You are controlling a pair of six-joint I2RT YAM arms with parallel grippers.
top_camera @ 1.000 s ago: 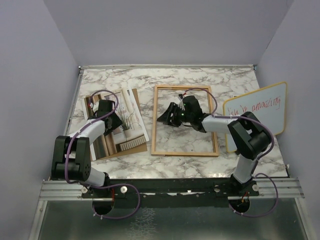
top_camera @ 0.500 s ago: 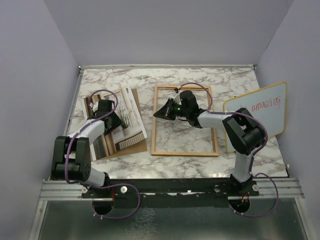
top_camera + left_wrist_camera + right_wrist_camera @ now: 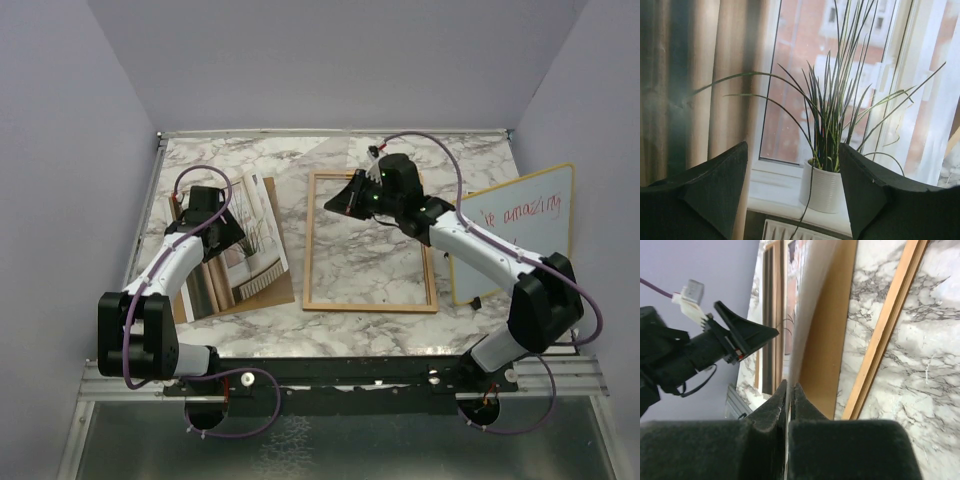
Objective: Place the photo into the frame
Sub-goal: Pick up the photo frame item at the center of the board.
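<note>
The photo [image 3: 248, 252] of curtains, a window and a potted grass plant [image 3: 826, 186] lies on the brown back board [image 3: 272, 292] at the left. My left gripper [image 3: 226, 236] hovers just over it, open, one finger on each side of the printed pot [image 3: 792, 150]. The wooden frame [image 3: 307, 250] lies flat at the centre, with marble showing through it. My right gripper [image 3: 340, 200] is raised over the frame's far left corner. It is shut [image 3: 790, 386] on a thin clear pane [image 3: 807, 310], which I see edge-on and which tilts up to the left.
A yellow-rimmed whiteboard [image 3: 520, 225] with red handwriting leans at the right, close to my right arm. Grey walls close in the marble table [image 3: 230, 155] on three sides. A metal rail [image 3: 330, 375] runs along the near edge.
My right gripper closed on the clear pane, then rose and swung toward the back of the frame. My left gripper shifted slightly and its jaws widened over the photo.
</note>
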